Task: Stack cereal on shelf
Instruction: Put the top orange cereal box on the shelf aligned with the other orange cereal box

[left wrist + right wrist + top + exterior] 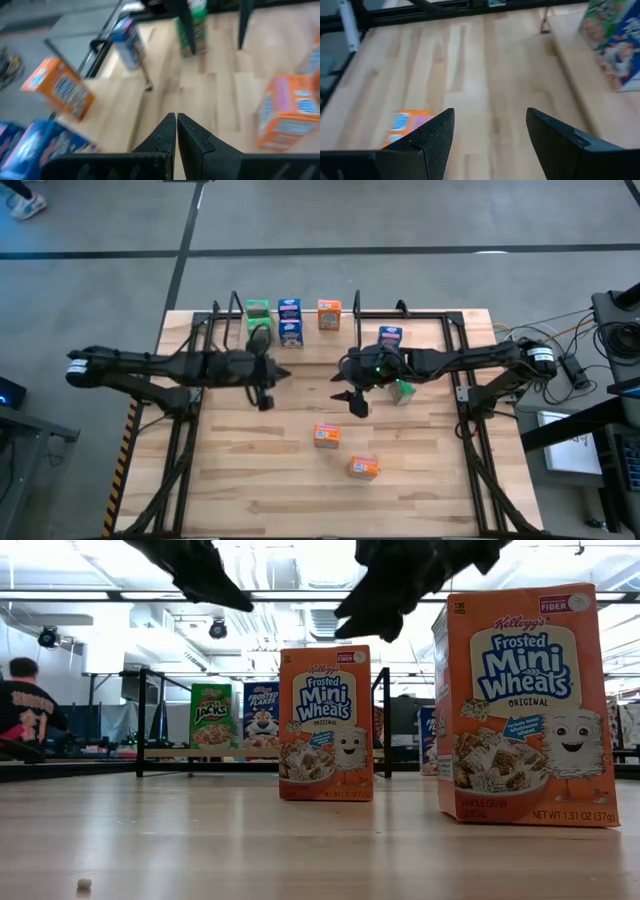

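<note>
Small cereal boxes stand upright on their bases. On the shelf [312,340] at the table's far edge are a green box [257,310], two blue boxes [290,320] and an orange box [328,313]. A blue box [390,335] and a green box [403,390] stand beside the right arm. Two orange boxes [326,435] [364,468] stand nearer the near edge. My left gripper [176,132] is shut and hovers left of the table's centre. My right gripper [490,130] is open and hovers at the centre. It is above and beyond the nearer orange boxes [326,725] [530,705].
Black arm-mount frames [470,395] run along the table's left and right sides. Thin black wire brackets [356,305] bound the shelf. Bare wood lies between the two grippers and toward the near edge [250,480]. A person [22,705] sits far off in the room beyond.
</note>
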You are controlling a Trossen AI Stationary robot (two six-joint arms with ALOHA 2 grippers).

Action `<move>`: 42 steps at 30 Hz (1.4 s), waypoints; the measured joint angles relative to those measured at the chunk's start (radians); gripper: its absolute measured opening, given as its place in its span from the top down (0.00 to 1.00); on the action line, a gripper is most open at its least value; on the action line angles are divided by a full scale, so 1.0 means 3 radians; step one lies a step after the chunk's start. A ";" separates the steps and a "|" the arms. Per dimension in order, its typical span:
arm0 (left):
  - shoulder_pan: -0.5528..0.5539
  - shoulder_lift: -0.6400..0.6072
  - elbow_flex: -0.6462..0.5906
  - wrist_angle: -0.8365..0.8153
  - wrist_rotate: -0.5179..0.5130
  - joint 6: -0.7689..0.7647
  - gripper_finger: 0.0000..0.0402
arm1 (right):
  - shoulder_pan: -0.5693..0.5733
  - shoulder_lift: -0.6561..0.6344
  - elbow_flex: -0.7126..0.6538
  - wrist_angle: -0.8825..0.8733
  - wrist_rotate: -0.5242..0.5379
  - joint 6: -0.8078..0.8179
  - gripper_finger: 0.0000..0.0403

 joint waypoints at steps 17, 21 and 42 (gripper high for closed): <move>-0.0233 -0.1019 -0.1060 0.1378 -0.0085 0.0335 1.00 | 0.0610 0.0000 0.0581 -0.0585 0.0119 0.0937 0.42; -0.0233 -0.1196 -0.1122 0.1362 -0.0177 0.0365 1.00 | 0.0703 0.0021 0.0629 -0.0605 0.0156 0.1134 0.42; -0.0272 -0.1415 -0.1388 0.1471 -0.0161 -0.0360 1.00 | 0.0887 0.0780 0.1568 -0.1952 0.0393 0.0909 0.42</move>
